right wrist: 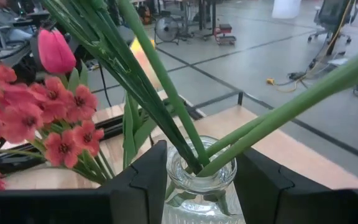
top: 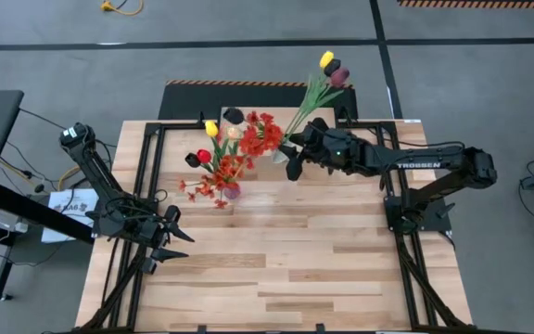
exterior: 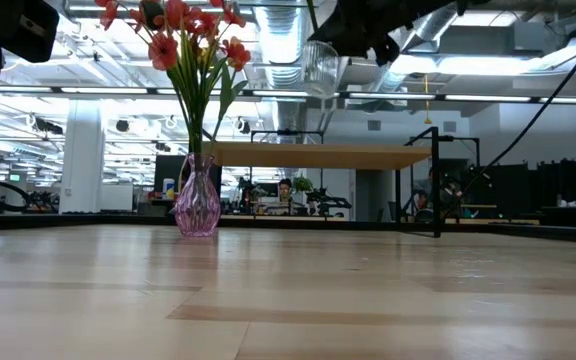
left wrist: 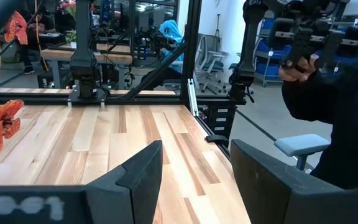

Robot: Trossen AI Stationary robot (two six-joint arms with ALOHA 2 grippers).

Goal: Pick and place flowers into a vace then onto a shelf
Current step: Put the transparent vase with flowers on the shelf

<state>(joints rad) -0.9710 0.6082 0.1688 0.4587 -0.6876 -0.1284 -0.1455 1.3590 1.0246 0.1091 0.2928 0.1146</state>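
Up above the desk (top: 276,269), the right gripper (right wrist: 194,177) is clenched on a clear glass vase (right wrist: 199,186) of tulips (top: 327,76) — lifted near the shelf (exterior: 318,155). A pink vase (exterior: 197,205) of orange-red sprays (top: 258,137) stands on the desk. The left gripper (left wrist: 194,177) waits apart, fingers spread — grasping nothing.

From above, the right gripper (top: 288,148) reaches over the far part of the plank table (top: 276,269), at the base of a bunch of tulips (top: 327,74) leaning out past the table's far edge. Just beside it, a bouquet of red sprays (top: 239,148) stands in a pink vase (top: 233,191). The left gripper (top: 176,241) waits over the table's left side, fingers apart.
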